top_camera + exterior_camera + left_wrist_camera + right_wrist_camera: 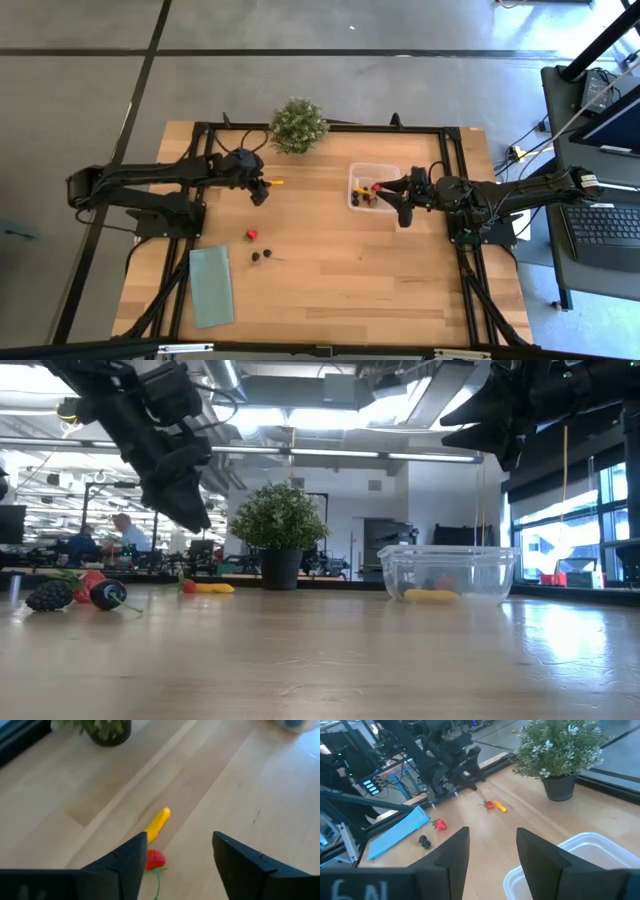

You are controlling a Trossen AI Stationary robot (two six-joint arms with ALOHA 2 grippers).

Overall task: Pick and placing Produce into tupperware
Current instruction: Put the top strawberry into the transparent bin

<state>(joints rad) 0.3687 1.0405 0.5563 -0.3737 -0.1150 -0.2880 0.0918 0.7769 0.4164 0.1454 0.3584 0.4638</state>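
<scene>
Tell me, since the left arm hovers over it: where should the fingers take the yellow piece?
Across the middle of the yellow piece, from above. It lies flat and slim on the table, so close on its long sides, clear of the red piece at one end. The left gripper is open above it.

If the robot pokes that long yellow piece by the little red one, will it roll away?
Probably a little. The yellow piece looks smooth and rounded, lying flat on the bare wooden table, so a sideways poke may roll it. It looks tiny and likely light, so it may skid too. The left gripper is open above it, with the red piece close beside it.
</scene>
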